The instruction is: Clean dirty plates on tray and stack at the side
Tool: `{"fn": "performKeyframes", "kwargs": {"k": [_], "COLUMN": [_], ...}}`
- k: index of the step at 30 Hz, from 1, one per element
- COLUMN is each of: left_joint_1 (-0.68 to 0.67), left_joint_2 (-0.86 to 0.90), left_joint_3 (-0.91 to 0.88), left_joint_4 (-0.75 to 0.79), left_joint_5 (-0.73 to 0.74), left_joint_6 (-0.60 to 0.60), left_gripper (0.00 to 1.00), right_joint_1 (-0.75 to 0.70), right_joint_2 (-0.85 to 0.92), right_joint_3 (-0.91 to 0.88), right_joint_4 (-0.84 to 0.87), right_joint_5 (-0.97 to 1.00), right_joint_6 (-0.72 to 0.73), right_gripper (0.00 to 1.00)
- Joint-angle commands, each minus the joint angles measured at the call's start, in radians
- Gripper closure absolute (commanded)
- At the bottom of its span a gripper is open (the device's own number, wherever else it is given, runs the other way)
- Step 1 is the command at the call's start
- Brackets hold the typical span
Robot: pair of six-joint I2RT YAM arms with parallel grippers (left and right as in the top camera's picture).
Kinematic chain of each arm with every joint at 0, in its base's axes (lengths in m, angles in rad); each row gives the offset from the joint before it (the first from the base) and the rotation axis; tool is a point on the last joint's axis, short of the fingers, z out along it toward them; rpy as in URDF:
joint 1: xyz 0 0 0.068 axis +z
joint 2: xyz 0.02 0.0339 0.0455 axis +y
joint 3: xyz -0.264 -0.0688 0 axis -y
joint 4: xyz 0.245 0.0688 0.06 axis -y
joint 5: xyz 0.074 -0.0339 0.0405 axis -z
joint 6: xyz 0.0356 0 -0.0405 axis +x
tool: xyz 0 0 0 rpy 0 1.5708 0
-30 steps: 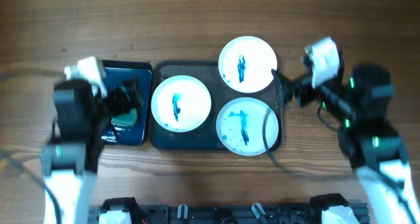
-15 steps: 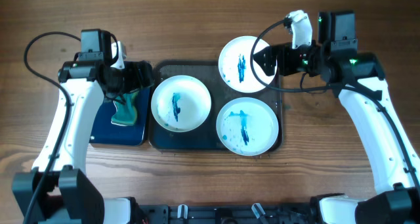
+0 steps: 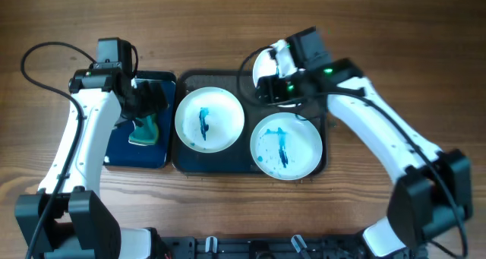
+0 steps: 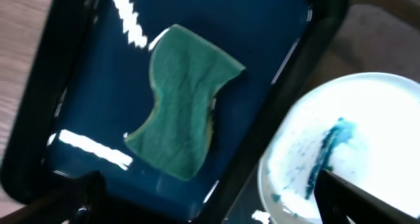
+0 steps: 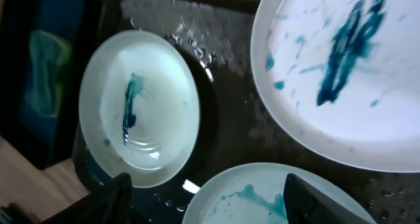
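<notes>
The large dark tray (image 3: 182, 162) holds three dirty white plates with teal smears. The left plate (image 3: 209, 120) and the lower right plate (image 3: 285, 146) show in full. The upper right plate (image 3: 260, 64) is mostly hidden under my right arm. My right gripper (image 3: 263, 96) is open and empty above the tray between the plates. The right wrist view shows it (image 5: 220, 204) over the left plate (image 5: 139, 106), the upper plate (image 5: 348, 66) and the lower plate (image 5: 275, 198). My left gripper (image 3: 149, 101) (image 4: 210, 211) is open and empty above the green sponge (image 4: 184, 119).
The green sponge (image 3: 144, 130) lies in a smaller dark blue tray (image 3: 121, 156) left of the large tray; that tray's rim also shows in the left wrist view (image 4: 295, 86). Bare wooden table (image 3: 395, 31) surrounds both trays.
My right arm has swung left over the tray and now covers most of the upper right plate. My left gripper stays over the sponge tray, shifted slightly.
</notes>
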Motion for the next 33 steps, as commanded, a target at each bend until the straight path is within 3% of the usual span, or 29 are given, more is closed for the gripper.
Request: {"fn": "performKeyframes", "kwargs": {"k": [1, 4, 6, 11, 14, 23, 33], "left_joint_1": [-0.002, -0.001, 0.006, 0.021, 0.021, 0.022, 0.026], "left_joint_2": [0.005, 0.005, 0.005, 0.006, 0.006, 0.01, 0.011], "left_joint_3": [0.013, 0.013, 0.013, 0.013, 0.013, 0.013, 0.012], "left_joint_4": [-0.002, -0.002, 0.003, 0.042, 0.039, 0.05, 0.054], "left_joint_5": [-0.137, -0.271, -0.299, -0.291, -0.213, -0.184, -0.195], "left_joint_6": [-0.033, -0.089, -0.094, -0.094, -0.094, -0.094, -0.093], "left_gripper": [0.11, 0.1, 0.1, 0.04, 0.0, 0.0, 0.0], "right_joint_1": [0.039, 0.069, 0.089, 0.129, 0.13, 0.136, 0.136], "right_joint_2": [0.073, 0.127, 0.153, 0.2, 0.225, 0.267, 0.343], "right_joint_3": [0.023, 0.023, 0.023, 0.024, 0.024, 0.024, 0.023], "right_joint_4": [0.037, 0.071, 0.101, 0.177, 0.182, 0.198, 0.237], "right_joint_5": [0.055, 0.058, 0.077, 0.126, 0.09, 0.023, 0.024], "right_joint_6": [-0.033, -0.06, -0.062, -0.104, -0.154, -0.272, -0.257], "right_gripper": [0.32, 0.37, 0.48, 0.6, 0.68, 0.62, 0.76]}}
